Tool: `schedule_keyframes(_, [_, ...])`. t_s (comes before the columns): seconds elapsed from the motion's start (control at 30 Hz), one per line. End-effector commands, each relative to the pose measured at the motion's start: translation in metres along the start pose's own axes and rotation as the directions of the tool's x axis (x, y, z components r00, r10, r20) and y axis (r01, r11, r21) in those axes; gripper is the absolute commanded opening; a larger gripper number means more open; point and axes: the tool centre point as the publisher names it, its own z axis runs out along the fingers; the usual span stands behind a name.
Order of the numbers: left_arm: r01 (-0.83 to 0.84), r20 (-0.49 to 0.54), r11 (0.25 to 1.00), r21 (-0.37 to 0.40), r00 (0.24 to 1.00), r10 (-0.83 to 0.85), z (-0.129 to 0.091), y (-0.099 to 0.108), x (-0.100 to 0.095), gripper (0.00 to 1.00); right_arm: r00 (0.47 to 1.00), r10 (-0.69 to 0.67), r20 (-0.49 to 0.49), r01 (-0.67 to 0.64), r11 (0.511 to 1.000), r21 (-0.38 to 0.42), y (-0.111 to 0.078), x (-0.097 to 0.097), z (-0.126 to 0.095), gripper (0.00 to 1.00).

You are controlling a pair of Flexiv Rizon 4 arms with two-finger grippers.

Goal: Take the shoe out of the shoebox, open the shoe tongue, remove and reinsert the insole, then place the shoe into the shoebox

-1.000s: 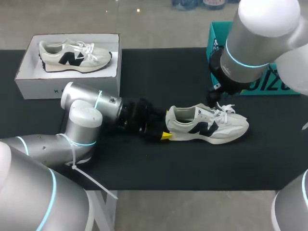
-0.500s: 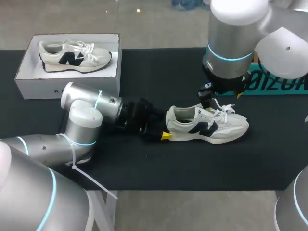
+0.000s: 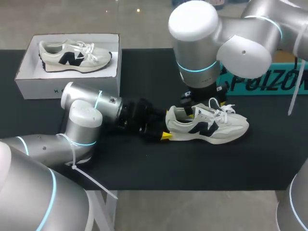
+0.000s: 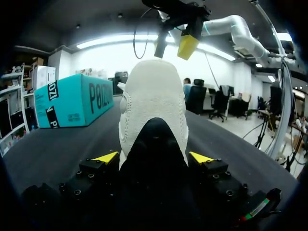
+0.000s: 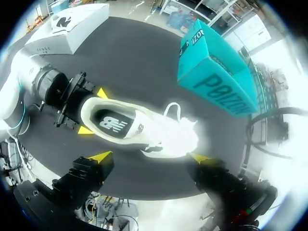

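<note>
Shoe (image 3: 207,125) lies on the bench (image 3: 216,163) with heel at 9 o'clock and toe at 3 o'clock, held at one end and hovered over near the other.

In the head view the left jaws come in from 9 o'clock along the shoe's long axis and are closed on its heel (image 3: 172,120), one yellow tip on each side. The right jaws hang directly above the collar and tongue (image 3: 204,111), spread wide and holding nothing. From the right wrist view their opening runs roughly along the shoe's length. The right arm (image 3: 202,48) is therefore the nearer one to the tongue, and the likely next move is a short straight drop. The white shoebox (image 3: 29,79), holding a second shoe (image 3: 72,55), sits well apart at 10 o'clock.
</note>
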Motion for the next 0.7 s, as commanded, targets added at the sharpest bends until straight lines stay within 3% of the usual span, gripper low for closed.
schedule_keyframes(0.03, [0.000,-0.002,1.000,0.001,1.000,0.000,0.004,0.004,-0.001,0.00,0.999,0.027,0.028,-0.031,0.990,0.137,0.007,0.008,0.008,1.00])
schedule_keyframes(0.47, [0.000,-0.002,1.000,0.001,1.000,0.000,0.004,0.004,-0.001,0.00,0.985,0.161,0.057,-0.168,0.975,0.143,0.019,-0.004,0.026,1.00])
schedule_keyframes(0.7, [0.000,-0.002,1.000,0.001,1.000,0.000,0.004,0.004,-0.001,0.00,0.986,0.152,0.073,-0.162,0.976,0.145,0.027,0.005,0.039,1.00])
